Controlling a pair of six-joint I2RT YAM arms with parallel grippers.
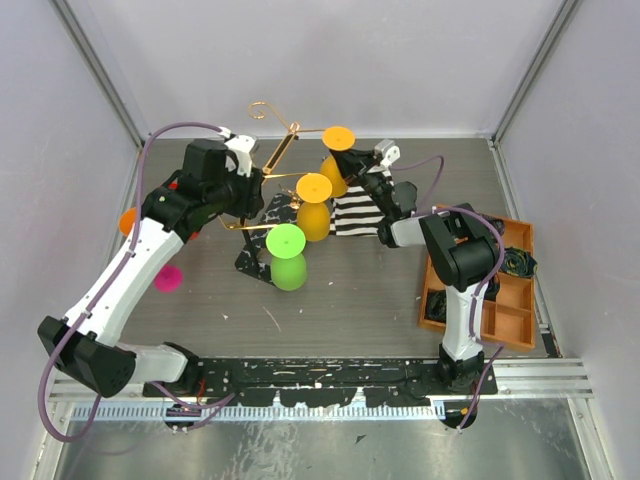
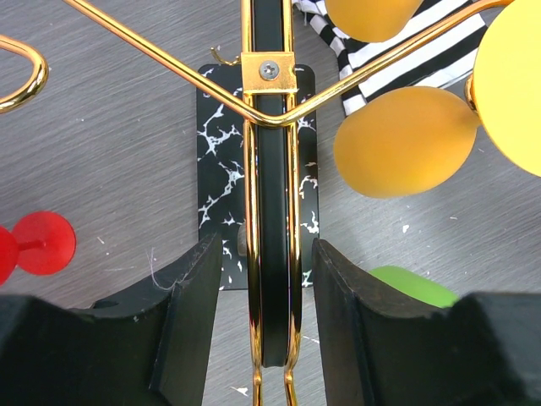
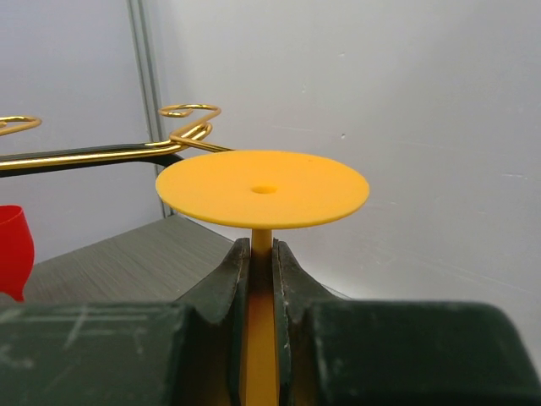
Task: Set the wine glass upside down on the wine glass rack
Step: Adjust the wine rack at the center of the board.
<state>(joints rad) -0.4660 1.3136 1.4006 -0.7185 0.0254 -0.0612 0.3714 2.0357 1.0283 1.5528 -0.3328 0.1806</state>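
Top external view: right gripper (image 1: pixel 368 178) is closed on the stem of a yellow wine glass (image 1: pixel 338 139), held foot-up near an upper arm of the wine glass rack (image 1: pixel 255 258). A striped cloth (image 1: pixel 355 215) lies just beside the rack's base. 2 other glasses, a second yellow glass (image 1: pixel 314 212) and a green glass (image 1: pixel 289 268), appear to hang inverted from lower arms. A pink glass (image 1: pixel 167 278) lies on the table (image 1: pixel 380 290), well apart. Left gripper (image 1: pixel 248 195) is at the rack's post.

Left wrist view: jaws stand part-open astride the post (image 2: pixel 270 254). A sliver of marbled base shows on each side, so no clamping is observed.

Right wrist view: fingers (image 3: pixel 221 288) pinch the stem (image 3: pixel 261 338) under the foot disc (image 3: pixel 262 188). A scrolled arm end (image 3: pixel 190 114) sits beyond, apart from the foot.

Assessment: glass is inverted and raised near the rack, not yet hung. Remaining: slide the stem into an arm, then release.

Markings: no brand, label or writing legible in any view
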